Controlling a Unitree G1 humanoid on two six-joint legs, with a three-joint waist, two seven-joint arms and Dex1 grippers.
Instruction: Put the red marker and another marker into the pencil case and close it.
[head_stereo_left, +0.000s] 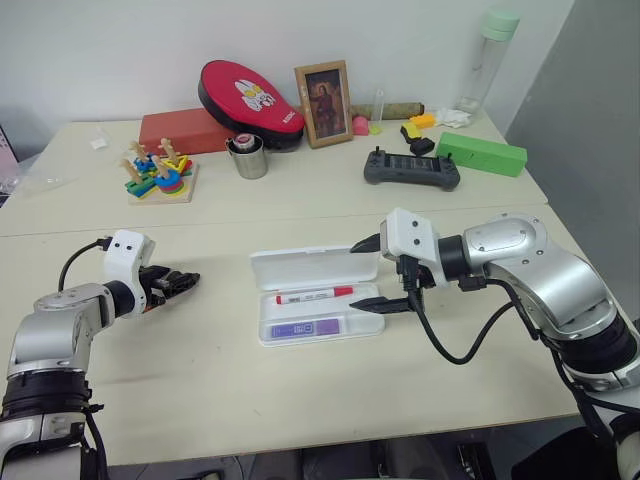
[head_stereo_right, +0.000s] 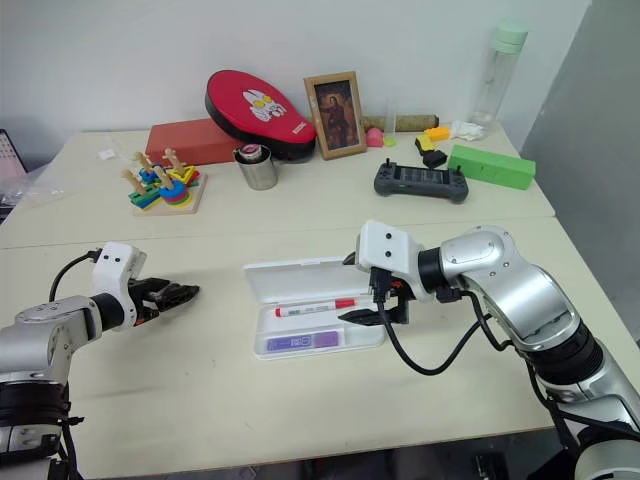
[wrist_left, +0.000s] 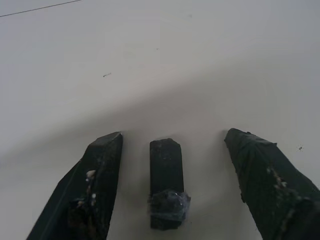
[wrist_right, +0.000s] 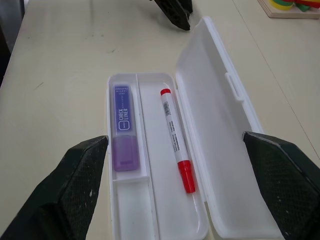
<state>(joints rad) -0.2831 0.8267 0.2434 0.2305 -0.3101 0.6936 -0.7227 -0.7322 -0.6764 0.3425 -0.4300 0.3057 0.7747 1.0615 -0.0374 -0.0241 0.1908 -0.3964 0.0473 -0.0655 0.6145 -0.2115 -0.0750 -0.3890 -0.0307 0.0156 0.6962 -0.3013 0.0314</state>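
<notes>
both markers already in the pencil case (head_stereo_left: 316, 268), so what's left is closing it.

case sits mid-table, long axis running left-right. tray is the near half, lid lies flat open on the far side, hinge along the line between them. red marker (head_stereo_left: 314, 294) lies in the farther tray slot, parallel to the long axis, red cap toward the right. purple marker (head_stereo_left: 304, 328) is in the nearer slot, also lengthwise, lilac cap end nearer the bottom in the right wrist view.

right gripper (head_stereo_left: 374, 273) hangs at the case's right end, pointing left along its long axis. fingers spread wide apart, holding nothing: one tip over the lid's right end, the other by the tray's near-right corner. wrist view looks straight down the length of the case, both fingers (wrist_right: 80, 185) flanking it. can't tell if either tip touches the plastic.

left gripper (head_stereo_left: 172, 284) is well apart to the left, low over bare table, tips aimed right toward the case. jaws part-open, nothing between them.

key relation: lid must swing from far to near, over the hinge. right arm is much nearer, w/ its far finger already at the lid. my guess: next move is getting that tip under or behind the lid's far edge and sweeping it toward the near side. left arm could steady the tray's left end but has ground to cover first.

risk: light case may skid instead of the lid folding.
</notes>
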